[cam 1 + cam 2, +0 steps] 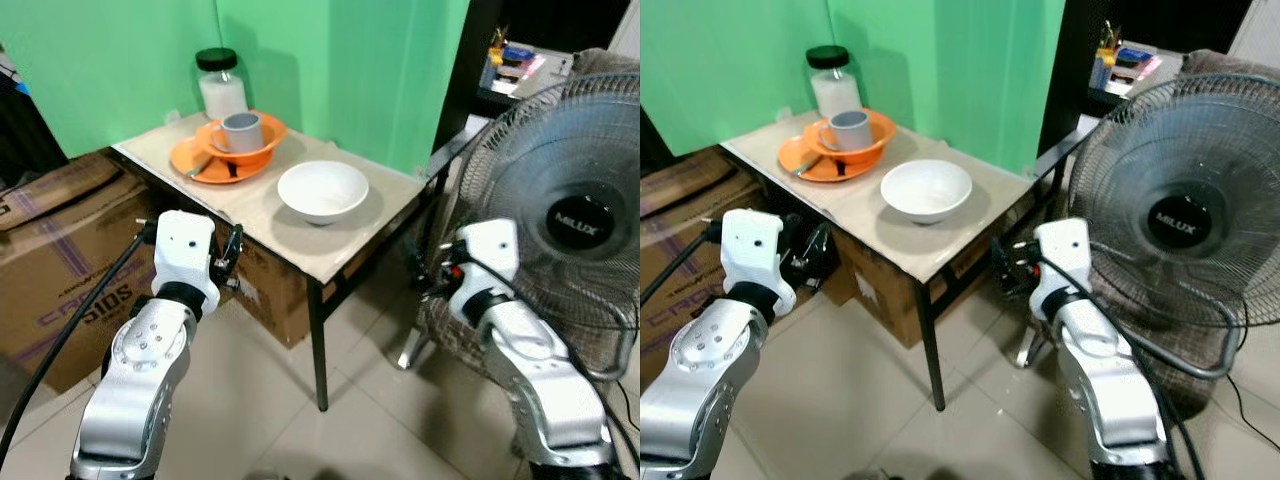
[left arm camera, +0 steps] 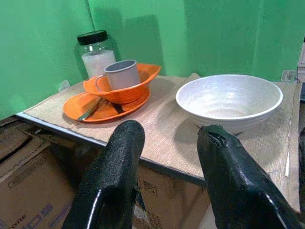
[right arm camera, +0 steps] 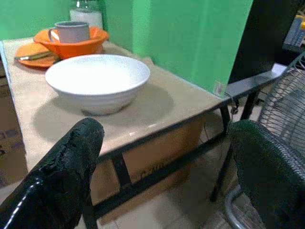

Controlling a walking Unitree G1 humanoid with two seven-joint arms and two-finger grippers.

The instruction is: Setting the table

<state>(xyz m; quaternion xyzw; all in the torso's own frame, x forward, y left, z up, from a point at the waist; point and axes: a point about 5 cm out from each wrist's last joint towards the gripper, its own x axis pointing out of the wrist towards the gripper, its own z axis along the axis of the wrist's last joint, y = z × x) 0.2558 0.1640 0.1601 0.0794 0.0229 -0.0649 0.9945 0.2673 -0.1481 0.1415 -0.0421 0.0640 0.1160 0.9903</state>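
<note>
A small table with a beige mat carries a white bowl near its right end. Behind it an orange bowl holding a grey mug rests on an orange plate, with a utensil lying on the plate. A jar with a black lid stands at the back. My left gripper is open, above table-top height before the table's front edge. My right gripper is open too, off the table's right corner, level with the bowl.
A large standing fan is close on the right, right behind my right arm. Cardboard boxes stand left of the table and another box sits under it. Green wall panels back the table. Tiled floor lies in front.
</note>
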